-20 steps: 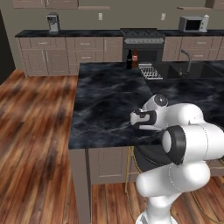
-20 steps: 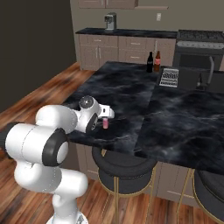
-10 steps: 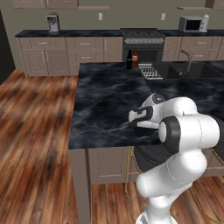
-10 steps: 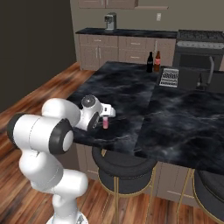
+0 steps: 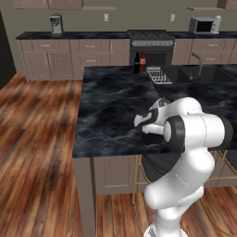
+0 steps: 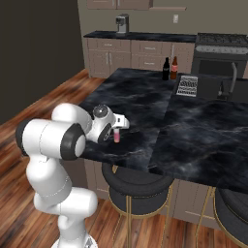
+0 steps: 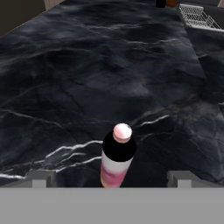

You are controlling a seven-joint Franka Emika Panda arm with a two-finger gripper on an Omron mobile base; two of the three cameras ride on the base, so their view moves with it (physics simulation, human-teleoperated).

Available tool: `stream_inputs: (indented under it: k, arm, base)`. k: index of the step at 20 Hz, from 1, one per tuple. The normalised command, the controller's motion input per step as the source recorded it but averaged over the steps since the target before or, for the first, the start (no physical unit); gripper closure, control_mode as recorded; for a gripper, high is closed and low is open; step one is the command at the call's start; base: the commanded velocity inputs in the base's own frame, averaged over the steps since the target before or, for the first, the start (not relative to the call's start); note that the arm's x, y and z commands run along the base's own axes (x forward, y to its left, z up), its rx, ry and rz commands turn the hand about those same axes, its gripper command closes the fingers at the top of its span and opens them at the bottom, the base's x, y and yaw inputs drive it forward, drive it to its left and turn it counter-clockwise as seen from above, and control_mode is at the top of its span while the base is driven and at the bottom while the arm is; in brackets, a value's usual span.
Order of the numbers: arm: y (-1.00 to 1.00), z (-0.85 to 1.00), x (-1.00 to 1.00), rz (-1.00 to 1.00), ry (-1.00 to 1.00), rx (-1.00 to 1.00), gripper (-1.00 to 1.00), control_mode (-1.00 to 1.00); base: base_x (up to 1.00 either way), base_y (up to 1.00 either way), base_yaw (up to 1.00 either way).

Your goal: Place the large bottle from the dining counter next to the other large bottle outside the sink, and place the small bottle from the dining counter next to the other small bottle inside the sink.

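The gripper (image 7: 111, 178) hung with its fingers spread wide and clear of the small pink bottle (image 7: 117, 156), which stood upright between them on the dining counter (image 6: 145, 97), well apart from the sink (image 5: 196, 74) at its far end.

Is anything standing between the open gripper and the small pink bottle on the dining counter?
Nothing visible does. In the hand view the small pink bottle stands upright on bare dining counter, centred between the two fingertips of the open gripper. The right base view shows the bottle just ahead of the gripper.
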Motion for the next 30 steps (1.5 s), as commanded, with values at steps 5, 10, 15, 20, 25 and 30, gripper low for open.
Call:
stream_inputs:
  k: [5, 10, 15, 20, 25, 30]
  arm:
    - [-0.01, -0.10, 0.20, 0.00, 0.00, 0.00, -1.00, -1.00]
    - [-0.02, -0.14, 0.19, 0.00, 0.00, 0.00, -1.00, -1.00]
    - [-0.03, -0.15, 0.23, 0.00, 0.00, 0.00, -1.00, -1.00]
    - [-0.05, -0.11, 0.13, 0.00, 0.00, 0.00, -1.00, -1.00]
    - [-0.06, -0.11, 0.02, 0.00, 0.00, 0.00, -1.00, -1.00]
    - [-0.05, -0.12, 0.05, 0.00, 0.00, 0.00, 1.00, -1.00]
  base:
    - [0.00, 0.00, 0.00]
    - [0.00, 0.00, 0.00]
    - [0.00, 0.00, 0.00]
    - [0.00, 0.00, 0.00]
    - [0.00, 0.00, 0.00]
    - [0.00, 0.00, 0.00]
